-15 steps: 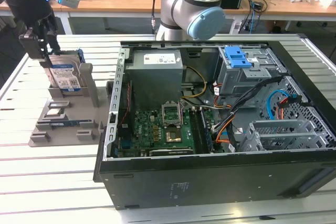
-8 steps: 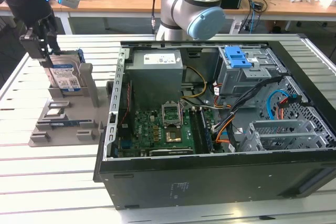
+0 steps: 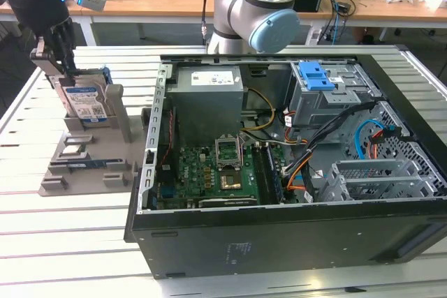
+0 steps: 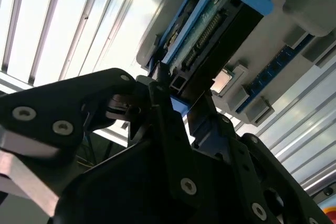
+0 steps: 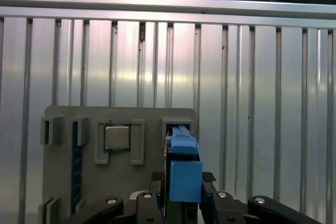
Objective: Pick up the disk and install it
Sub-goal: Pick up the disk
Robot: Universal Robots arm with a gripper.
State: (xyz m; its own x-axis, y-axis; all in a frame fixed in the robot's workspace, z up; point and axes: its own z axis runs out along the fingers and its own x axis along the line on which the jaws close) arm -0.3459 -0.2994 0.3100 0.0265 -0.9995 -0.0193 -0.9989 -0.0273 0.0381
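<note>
The disk (image 3: pixel 89 102), silver with a white-and-blue label and blue side rails, stands on edge in a slot of the grey holder (image 3: pixel 84 169) at the exterior view's left. My gripper (image 3: pixel 61 61) is down over its upper end. In both wrist views a black finger sits against each side of the disk's blue rail (image 5: pixel 185 174), and the disk body (image 4: pixel 210 30) runs away from my gripper (image 4: pixel 176 95) into the holder (image 5: pixel 142 119). The gripper (image 5: pixel 185 195) looks shut on the disk, which still sits in its slot.
An open computer case (image 3: pixel 279 235) lies at the exterior view's right, with a grey power-supply box (image 3: pixel 208 95), a motherboard (image 3: pixel 216 172) and a drive cage with a blue latch (image 3: pixel 316 75). A processor chip (image 5: pixel 117 137) rests on the holder. The arm's base (image 3: pixel 251 12) stands behind the case.
</note>
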